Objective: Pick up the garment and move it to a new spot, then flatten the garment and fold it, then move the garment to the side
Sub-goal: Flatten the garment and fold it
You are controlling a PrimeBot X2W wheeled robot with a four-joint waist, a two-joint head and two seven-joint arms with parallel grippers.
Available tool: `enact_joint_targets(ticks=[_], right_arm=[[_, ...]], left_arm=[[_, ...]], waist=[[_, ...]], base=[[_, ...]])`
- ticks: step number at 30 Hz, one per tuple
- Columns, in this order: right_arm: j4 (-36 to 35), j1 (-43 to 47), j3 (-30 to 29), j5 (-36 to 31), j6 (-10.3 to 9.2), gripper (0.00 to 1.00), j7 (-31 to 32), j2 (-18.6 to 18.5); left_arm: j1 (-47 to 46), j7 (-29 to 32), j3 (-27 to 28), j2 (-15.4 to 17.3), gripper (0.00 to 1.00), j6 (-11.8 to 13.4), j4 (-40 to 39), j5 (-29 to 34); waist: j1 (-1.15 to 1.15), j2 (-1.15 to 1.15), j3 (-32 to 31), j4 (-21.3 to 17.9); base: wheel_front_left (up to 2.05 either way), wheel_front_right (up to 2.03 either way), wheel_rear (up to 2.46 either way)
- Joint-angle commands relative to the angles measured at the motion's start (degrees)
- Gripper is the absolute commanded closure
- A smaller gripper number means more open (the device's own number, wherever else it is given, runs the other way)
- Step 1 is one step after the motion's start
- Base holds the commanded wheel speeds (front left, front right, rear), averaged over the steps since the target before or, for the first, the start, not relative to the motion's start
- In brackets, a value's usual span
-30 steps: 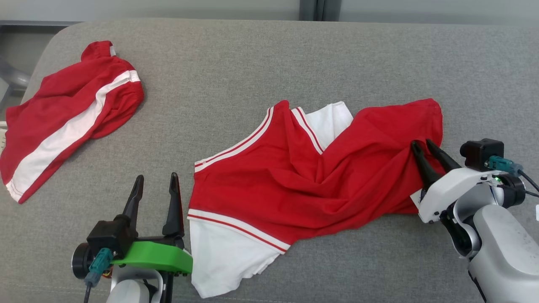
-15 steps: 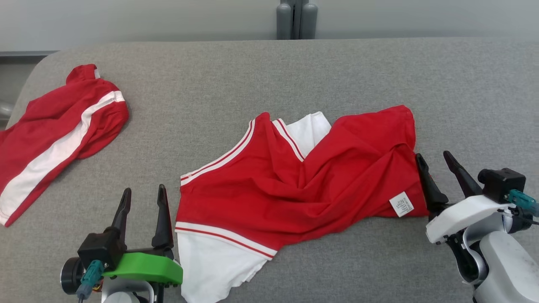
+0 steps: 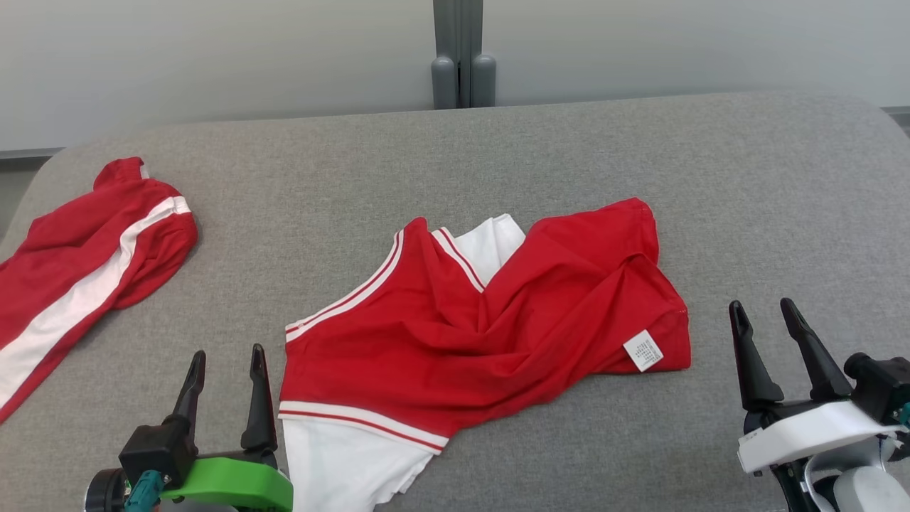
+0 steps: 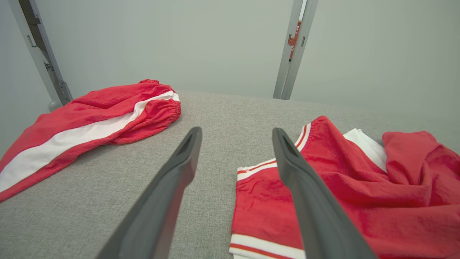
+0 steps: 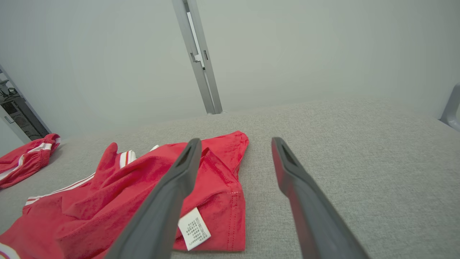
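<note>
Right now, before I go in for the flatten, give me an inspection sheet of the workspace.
Surface: grey padded surface, flat and dry-looking.
Job's things: jersey lies crumpled mid-surface, not flattened; its white label shows at its right end.
Clutter: red shorts with a white stripe, far left, apart from the jersey.
Grippers: left gripper open, holding nothing, just beside the jersey's left edge; right gripper open, holding nothing, off the jersey's right end.
Cables: teal plug at the left gripper's base; none seen lying on the surface.
Surroundings: pale wall and a grey post behind the surface.
</note>
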Motion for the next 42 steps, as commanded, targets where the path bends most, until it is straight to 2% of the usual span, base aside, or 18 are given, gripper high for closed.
enact_joint_targets(ticks=[1,8,16,33,42], right_arm=[[-1.4,1.5,-0.5,-1.0,-0.06,0.0,0.2,0.6],[-7.0,7.3,-1.6,-4.9,-0.06,0.0,1.6,3.6],[-9.9,10.7,-2.1,-8.6,-0.06,0.0,2.8,6.1],[-11.8,9.5,-3.2,-12.1,-0.05,0.0,5.7,7.4],[-13.1,9.2,-2.9,-13.2,-0.06,0.0,8.0,7.7]], left_arm=[[1.0,0.0,0.4,0.2,0.0,-0.4,-0.2,0.9],[2.2,0.0,1.7,0.3,0.0,-1.1,0.0,2.6],[3.6,0.0,2.5,1.3,0.0,-1.2,0.2,4.6],[1.2,3.5,1.1,3.1,0.0,-0.4,-0.3,4.7],[2.6,7.2,0.8,3.3,0.0,0.6,-4.5,4.2]], waist=[[0.0,0.0,-0.7,-0.5],[0.0,0.0,-2.5,-0.2],[0.0,0.0,-4.3,0.6],[0.0,0.0,-5.2,1.3],[0.0,0.0,-5.2,1.6]], base=[[0.0,0.0,0.0],[0.0,0.0,0.0],[0.0,0.0,0.0],[0.0,0.0,0.0],[0.0,0.0,0.0]])
